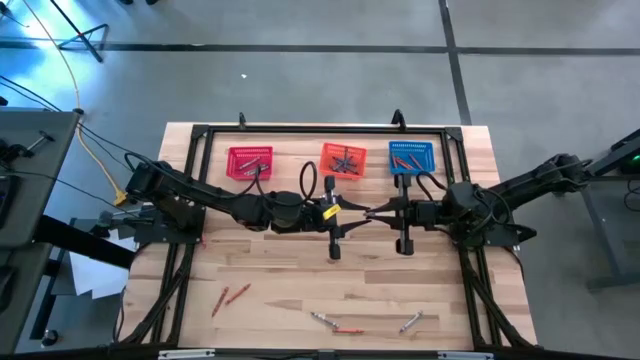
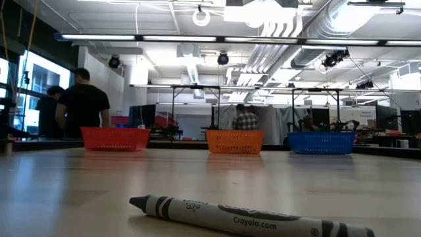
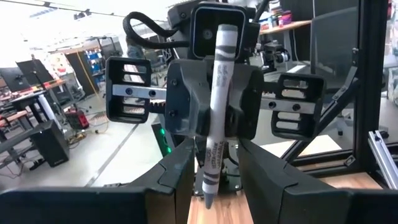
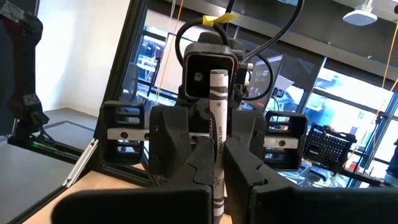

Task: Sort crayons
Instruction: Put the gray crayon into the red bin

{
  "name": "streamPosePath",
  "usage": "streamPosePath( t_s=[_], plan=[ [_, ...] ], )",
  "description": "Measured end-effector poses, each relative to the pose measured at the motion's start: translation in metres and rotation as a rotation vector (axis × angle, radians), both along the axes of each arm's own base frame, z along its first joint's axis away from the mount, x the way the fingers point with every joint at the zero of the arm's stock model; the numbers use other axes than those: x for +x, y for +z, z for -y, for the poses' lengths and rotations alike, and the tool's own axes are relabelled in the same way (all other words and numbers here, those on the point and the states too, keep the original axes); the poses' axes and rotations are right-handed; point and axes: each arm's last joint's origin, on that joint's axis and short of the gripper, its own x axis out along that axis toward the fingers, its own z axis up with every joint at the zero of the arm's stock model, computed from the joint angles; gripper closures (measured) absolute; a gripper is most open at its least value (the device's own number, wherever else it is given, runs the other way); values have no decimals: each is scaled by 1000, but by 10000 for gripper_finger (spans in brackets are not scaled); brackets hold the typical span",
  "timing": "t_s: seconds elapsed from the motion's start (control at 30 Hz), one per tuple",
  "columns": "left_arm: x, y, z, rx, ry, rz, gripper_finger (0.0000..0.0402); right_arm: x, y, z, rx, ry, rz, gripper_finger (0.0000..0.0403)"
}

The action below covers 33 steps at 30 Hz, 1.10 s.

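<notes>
**Two tools meet nose to nose over a grey crayon**

Right tool (image 1: pixel 380 212) is clamped tight on a grey crayon (image 4: pixel 218 124), fingers pinched hard against its wrapper, right above the middle of the desk (image 1: pixel 480 290). Facing it, tip to tip, is the left tool (image 1: pixel 352 211), and its fingers (image 3: pixel 180 180) stand parted on either side of that same crayon, a sliver of gap showing on each flank. So it's open around the stick, not squeezing it.

Out beyond the pair, along the far edge of the desk, three mesh baskets sit in a row: the red basket (image 1: pixel 250 161), the orange basket (image 1: pixel 343 158) and the blue basket (image 1: pixel 411 157), each with crayons already inside.

On the near side, loose crayons lie scattered: two red-orange ones (image 1: pixel 231 297) towards the left, then a grey one (image 1: pixel 320 319), an orange one (image 1: pixel 348 329) just beside it, and another grey one (image 1: pixel 410 322). The low camera has a grey crayon (image 2: pixel 250 220) lying flat right in front of it.
</notes>
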Motion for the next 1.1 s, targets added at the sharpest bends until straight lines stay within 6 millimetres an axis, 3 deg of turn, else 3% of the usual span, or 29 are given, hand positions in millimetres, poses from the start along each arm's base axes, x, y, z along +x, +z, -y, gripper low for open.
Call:
streamPosePath(
  t_s=[0.27, 0.6, 0.93, 1.1],
  plan=[
    [0, 0, 0, 28, 7, -6, 297, 0, 4, 0, 7, 2, 11, 400],
    [0, 0, 0, 45, 1, -6, 392, 0, 4, 0, 17, 8, 9, 400],
    [0, 0, 0, 45, 1, -8, 398, 0, 4, 0, 16, 10, 8, 396],
    [0, -1, 0, 46, 1, -11, 398, 0, 3, 0, 14, 4, -2, 362]
  ],
)
